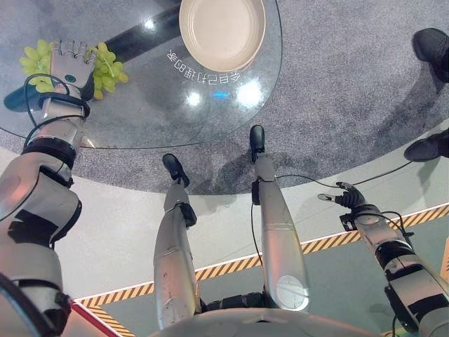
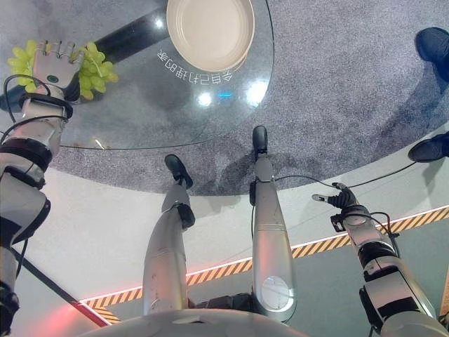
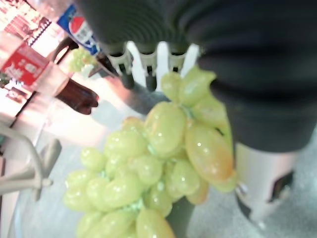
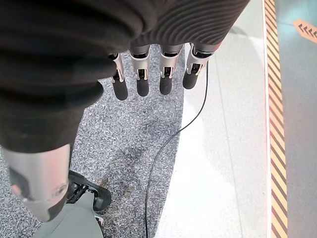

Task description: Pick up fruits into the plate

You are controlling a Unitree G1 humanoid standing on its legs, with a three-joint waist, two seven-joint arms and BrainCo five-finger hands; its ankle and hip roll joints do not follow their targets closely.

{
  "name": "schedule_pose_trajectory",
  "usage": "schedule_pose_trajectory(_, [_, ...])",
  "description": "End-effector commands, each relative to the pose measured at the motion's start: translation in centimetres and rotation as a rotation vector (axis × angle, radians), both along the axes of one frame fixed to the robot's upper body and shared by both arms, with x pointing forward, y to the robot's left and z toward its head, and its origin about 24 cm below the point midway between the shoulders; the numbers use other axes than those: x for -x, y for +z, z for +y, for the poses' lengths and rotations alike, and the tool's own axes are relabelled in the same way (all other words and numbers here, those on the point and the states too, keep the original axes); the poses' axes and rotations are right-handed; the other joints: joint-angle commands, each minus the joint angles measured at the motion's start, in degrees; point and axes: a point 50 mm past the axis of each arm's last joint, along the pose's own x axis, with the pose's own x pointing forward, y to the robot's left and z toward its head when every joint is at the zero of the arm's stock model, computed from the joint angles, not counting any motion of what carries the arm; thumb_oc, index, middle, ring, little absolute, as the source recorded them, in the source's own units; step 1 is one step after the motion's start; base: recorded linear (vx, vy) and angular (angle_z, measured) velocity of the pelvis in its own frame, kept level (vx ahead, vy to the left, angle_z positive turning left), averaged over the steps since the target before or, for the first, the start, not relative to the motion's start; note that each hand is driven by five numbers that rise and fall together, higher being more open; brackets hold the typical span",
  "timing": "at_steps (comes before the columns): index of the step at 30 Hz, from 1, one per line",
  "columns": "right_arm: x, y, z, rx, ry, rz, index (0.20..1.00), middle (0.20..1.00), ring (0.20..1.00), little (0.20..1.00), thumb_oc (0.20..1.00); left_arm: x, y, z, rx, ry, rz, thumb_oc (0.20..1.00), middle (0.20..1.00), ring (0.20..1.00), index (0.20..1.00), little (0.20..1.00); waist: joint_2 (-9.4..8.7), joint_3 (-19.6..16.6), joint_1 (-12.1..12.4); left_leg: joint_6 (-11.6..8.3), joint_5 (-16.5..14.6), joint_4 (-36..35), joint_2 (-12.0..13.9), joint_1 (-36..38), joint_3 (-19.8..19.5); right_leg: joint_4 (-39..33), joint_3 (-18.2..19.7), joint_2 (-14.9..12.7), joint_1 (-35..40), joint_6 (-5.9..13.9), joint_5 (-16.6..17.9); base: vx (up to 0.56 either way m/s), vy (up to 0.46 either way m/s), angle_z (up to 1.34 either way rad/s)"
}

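Right hand (image 1: 349, 196), silver fingers w/ dark tips under a dark ribbed cover, hangs low at approx 4 o'clock in the head views, off the table and over the pale floor near a yellow-and-black striped floor line (image 1: 330, 242); its wrist view shows the fingers (image 4: 142, 82) straight in a row, apart, thumb off to one side, holding nothing, w/ grey speckled carpet (image 4: 133, 139) beneath. Left hand (image 1: 70, 62) sits at approx 10 o'clock on the round clear glass table (image 1: 140, 112), laid directly over a bunch of green grapes (image 1: 105, 67); grapes stick out on both sides of the hand in the head views. From the left wrist, the grape bunch (image 3: 148, 168) lies right against the palm side, between fingers and thumb, glossy yellow-green fruit touching the dark cover; fingers (image 3: 148, 69) reach past the bunch's far side, mostly straight, and they're spread open, not clamped on it. Round cream-coloured empty plate (image 1: 222, 31) is at approx 12 o'clock on the same glass top, well apart from grapes and hand, w/ bright light reflections on the glass between plate and the table's near edge. Person's dark shoes (image 1: 431, 49) show at approx 2 o'clock on the carpet, another (image 1: 428, 147) at 3 o'clock. Beyond the grapes in the left wrist view, a clear bottle w/ dark drink and red label (image 3: 54, 79) stands upright.
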Motion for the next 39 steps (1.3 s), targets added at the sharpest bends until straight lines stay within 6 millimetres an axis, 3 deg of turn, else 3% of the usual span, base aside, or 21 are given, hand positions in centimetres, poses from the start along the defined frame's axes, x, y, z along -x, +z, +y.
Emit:
schedule_pose_trajectory(1, [1.1,0.7,-2.0,0.037,-0.045,-0.016,1.0,1.0,1.0,1.0,1.0,1.8,-2.4,3.5,0.143,0.204,0.052,1.0,1.0,1.0,1.0,1.0,-1.43,-0.65,-0.76,1.31,-6.33,6.34,-5.43,-4.0,1.08,2.51,-0.31,6.97,-0.22,-2.36,-4.67,0.0,0.0,0.0])
schedule_pose_trajectory(2, [1.4,0.4,-2.0,0.035,-0.046,-0.007,1.0,1.0,1.0,1.0,1.0,1.9,-2.8,3.5,0.154,0.208,0.057,1.0,1.0,1.0,1.0,1.0,-1.33,-0.65,-0.65,0.89,-8.3,6.79,-5.37,-2.69,0.39,3.04,-0.29,7.12,1.13,-2.02,-6.54,0.0,-0.031,-0.04])
schedule_pose_trajectory(5, [0.0,1.7,-1.4,0.027,-0.029,-0.074,1.0,1.0,1.0,1.0,1.0,2.2,-2.9,4.1,0.266,0.262,-0.005,1.0,1.0,1.0,1.0,1.0,-2.42,-0.65,-0.9,1.15,-6.19,6.3,-5.03,-4.38,1.19,2.3,-0.33,7.2,-0.44,-2.48,-4.61,-0.05,-0.054,-0.06])
schedule_pose_trajectory(7, [-0.7,2.2,-0.9,0.021,-0.016,-0.106,1.0,1.0,1.0,1.0,1.0,2.2,-2.9,4.2,0.328,0.276,-0.03,0.9,0.9,0.9,0.9,0.9,-3.25,-0.65,-0.93,1.05,-6.18,6.35,-4.7,-4.61,1.28,2.13,-0.56,7.3,-0.48,-2.48,-4.43,-0.01,-0.051,-0.06])
schedule_pose_trajectory(8, [-1.0,2.5,-0.6,0.018,-0.01,-0.122,1.0,1.0,1.0,1.0,1.0,2.3,-2.9,4.3,0.376,0.282,-0.041,0.555,0.555,0.555,0.555,0.555,-3.76,-0.65,-0.98,0.99,-6.21,6.34,-4.5,-4.74,1.33,2.05,-0.66,7.42,-0.51,-2.44,-4.36,-0.01,-0.048,-0.03])
schedule_pose_trajectory(9, [-1.1,2.6,-0.4,0.018,-0.007,-0.129,1.0,1.0,1.0,1.0,1.0,2.2,-3.0,4.3,0.402,0.28,-0.049,0.407,0.407,0.407,0.407,0.407,-3.97,-0.65,-1.0,0.96,-6.22,6.36,-4.41,-4.86,1.34,2.02,-0.68,7.49,-0.59,-2.43,-4.31,-0.01,-0.052,-0.02])
schedule_pose_trajectory(10, [-1.3,2.7,-0.2,0.018,-0.004,-0.139,1.0,1.0,1.0,1.0,1.0,2.2,-3.1,4.2,0.478,0.268,-0.089,0.2,0.2,0.2,0.2,0.2,-4.35,-0.65,-0.99,0.92,-6.21,6.3,-4.26,-5.03,1.36,1.93,-0.77,7.61,-0.66,-2.45,-4.23,0.0,-0.047,-0.06])
schedule_pose_trajectory(13, [-1.4,2.6,0.4,0.007,-0.001,-0.139,1.0,1.0,1.0,1.0,1.0,2.1,-3.6,4.0,0.666,0.268,-0.144,0.2,0.2,0.2,0.2,0.2,-5.48,-0.65,-1.07,0.96,-6.35,6.16,-4.04,-5.13,1.27,1.62,-0.98,7.88,-0.6,-2.32,-4.0,0.0,-0.065,-0.04])
schedule_pose_trajectory(18, [-1.1,2.1,0.9,-0.005,0.0,-0.135,1.0,1.0,1.0,1.0,1.0,2.0,-3.9,3.9,0.815,0.239,-0.2,0.2,0.2,0.2,0.2,0.2,-6.41,-0.65,-1.18,1.04,-6.7,6.09,-3.92,-5.01,1.04,1.37,-1.11,8.1,-0.27,-2.25,-4.05,0.0,-0.022,0.0])
schedule_pose_trajectory(25, [-0.7,1.6,1.5,-0.011,0.014,-0.145,1.0,1.0,1.0,1.0,1.0,1.8,-3.8,3.4,0.919,0.184,-0.279,0.2,0.2,0.2,0.2,0.2,-6.45,-0.65,-1.31,1.07,-6.89,5.91,-4.03,-3.83,0.99,1.1,-0.92,8.13,0.76,-2.19,-4.13,0.0,0.0,0.0])
schedule_pose_trajectory(30, [-0.5,1.2,2.2,-0.024,0.019,-0.158,1.0,1.0,1.0,1.0,1.0,1.5,-4.3,2.7,1.124,0.106,-0.397,0.2,0.2,0.2,0.2,0.2,-6.23,-0.65,-0.94,1.08,-7.0,5.62,-4.21,-2.41,1.01,0.94,-1.11,7.99,2.09,-2.14,-4.43,0.0,-0.005,0.01])
schedule_pose_trajectory(39, [-0.7,1.1,5.5,-0.089,0.097,-0.224,1.0,1.0,1.0,1.0,1.0,0.6,-6.1,-1.1,1.712,-0.164,-0.635,0.2,0.2,0.2,0.2,0.2,-5.92,-0.65,0.68,1.03,-7.39,5.12,-5.0,1.32,0.52,0.94,-2.6,7.25,6.04,-2.16,-5.28,0.0,-0.02,0.03])
